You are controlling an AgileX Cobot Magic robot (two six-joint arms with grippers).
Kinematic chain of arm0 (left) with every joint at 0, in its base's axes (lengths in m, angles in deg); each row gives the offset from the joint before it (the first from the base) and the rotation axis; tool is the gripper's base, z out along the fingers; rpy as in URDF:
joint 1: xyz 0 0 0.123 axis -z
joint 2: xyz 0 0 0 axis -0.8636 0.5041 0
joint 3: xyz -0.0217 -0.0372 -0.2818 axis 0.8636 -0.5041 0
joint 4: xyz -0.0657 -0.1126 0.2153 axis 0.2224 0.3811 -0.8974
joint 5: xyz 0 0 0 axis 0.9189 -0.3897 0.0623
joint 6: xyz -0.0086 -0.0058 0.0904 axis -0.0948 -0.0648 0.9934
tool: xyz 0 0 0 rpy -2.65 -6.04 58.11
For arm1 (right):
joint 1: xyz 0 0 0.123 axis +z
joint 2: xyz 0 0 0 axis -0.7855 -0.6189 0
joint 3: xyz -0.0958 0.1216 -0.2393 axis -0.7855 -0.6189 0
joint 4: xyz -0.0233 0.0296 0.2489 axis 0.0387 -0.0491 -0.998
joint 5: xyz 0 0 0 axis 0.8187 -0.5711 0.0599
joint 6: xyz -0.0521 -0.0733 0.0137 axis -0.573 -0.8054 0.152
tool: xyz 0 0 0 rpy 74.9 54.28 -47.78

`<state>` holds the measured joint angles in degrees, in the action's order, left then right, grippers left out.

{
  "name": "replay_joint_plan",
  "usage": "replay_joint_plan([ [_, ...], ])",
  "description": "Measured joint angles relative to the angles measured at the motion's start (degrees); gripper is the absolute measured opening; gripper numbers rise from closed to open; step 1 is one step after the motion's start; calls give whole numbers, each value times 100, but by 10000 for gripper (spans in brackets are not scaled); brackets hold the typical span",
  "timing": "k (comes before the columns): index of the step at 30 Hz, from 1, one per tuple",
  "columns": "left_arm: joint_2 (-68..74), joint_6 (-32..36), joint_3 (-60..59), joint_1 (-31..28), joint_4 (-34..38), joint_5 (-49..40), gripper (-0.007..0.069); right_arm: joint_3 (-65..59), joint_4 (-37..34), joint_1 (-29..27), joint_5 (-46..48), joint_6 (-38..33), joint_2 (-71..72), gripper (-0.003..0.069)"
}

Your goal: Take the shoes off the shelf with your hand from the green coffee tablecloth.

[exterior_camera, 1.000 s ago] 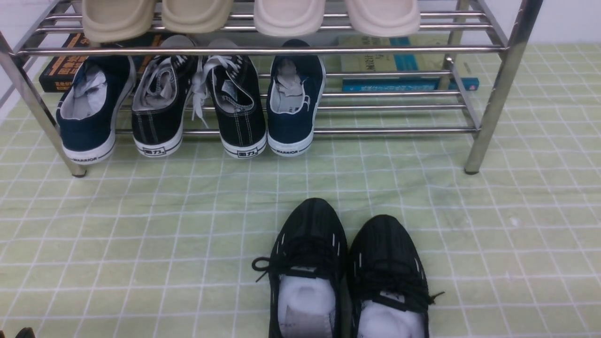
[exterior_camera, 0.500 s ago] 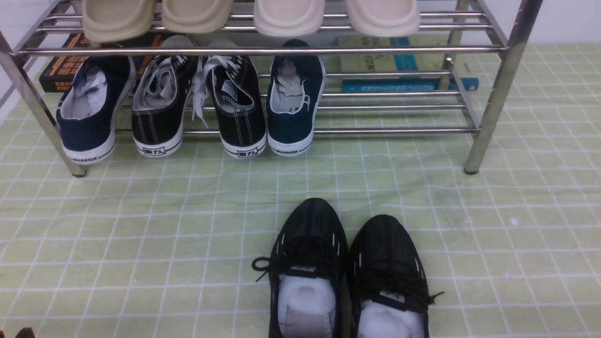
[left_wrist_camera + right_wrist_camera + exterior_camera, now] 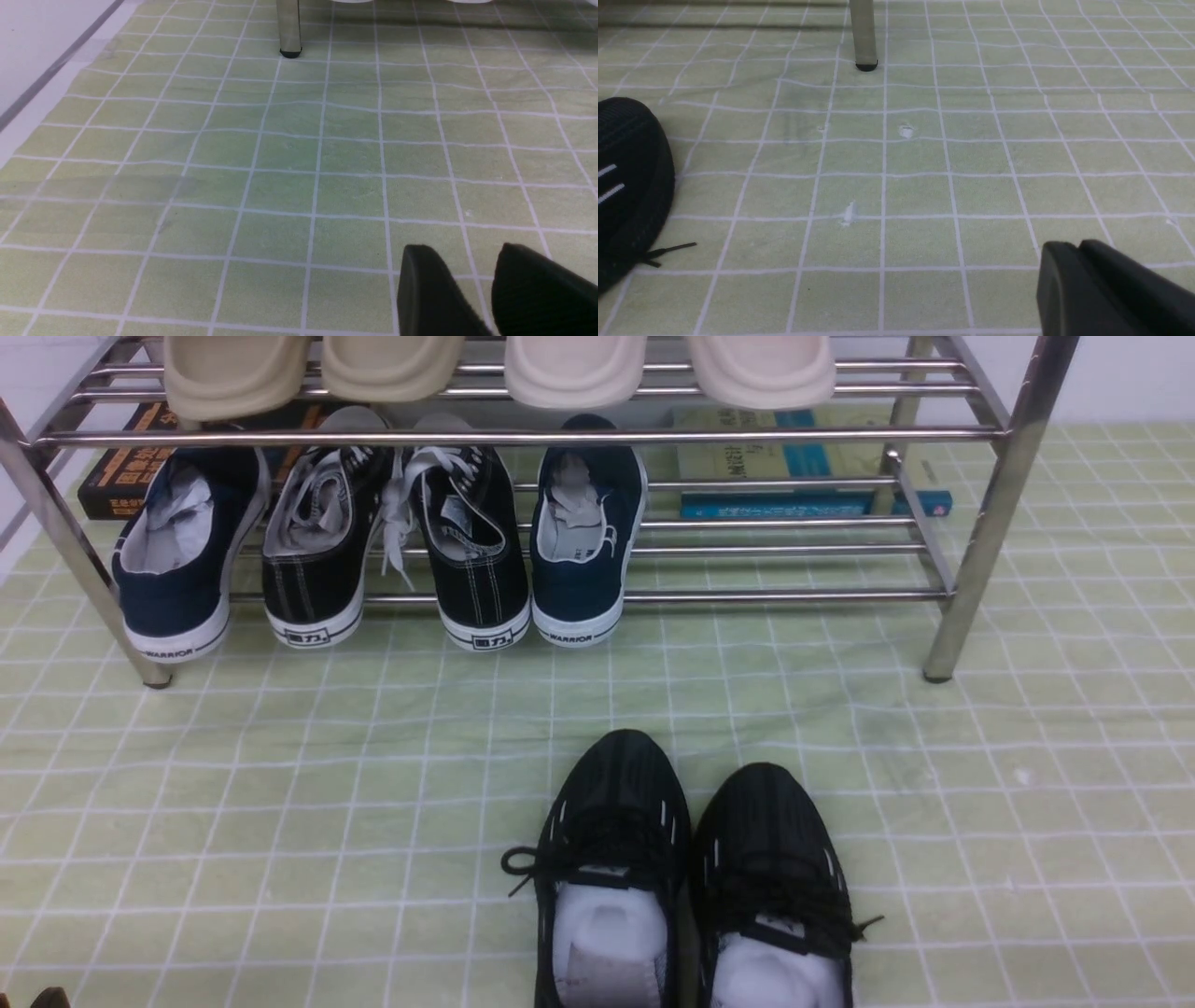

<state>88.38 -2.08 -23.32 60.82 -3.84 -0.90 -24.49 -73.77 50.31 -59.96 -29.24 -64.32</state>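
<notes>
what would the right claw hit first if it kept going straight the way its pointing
Judging by the right wrist view, open green tablecloth lies ahead of the right claw, then the shelf leg farther on. The black shoe sits off to one side, out of line. Depth is hard to judge.

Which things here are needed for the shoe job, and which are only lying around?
Needed:
black mesh shoes
shelf
green tablecloth

Only lying around:
navy sneakers
black canvas sneakers
beige slippers
books

Home-like setup: shoe rack (image 3: 990, 504) on checked tablecloth (image 3: 280, 803).
</notes>
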Motion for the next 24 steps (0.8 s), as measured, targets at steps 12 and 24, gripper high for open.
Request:
replay_joint_plan([
  [12,0,0,0,0,0,0,242,0,61,-247,5,0,0,68],
  [24,0,0,0,0,0,0,242,0,61,-247,5,0,0,83],
])
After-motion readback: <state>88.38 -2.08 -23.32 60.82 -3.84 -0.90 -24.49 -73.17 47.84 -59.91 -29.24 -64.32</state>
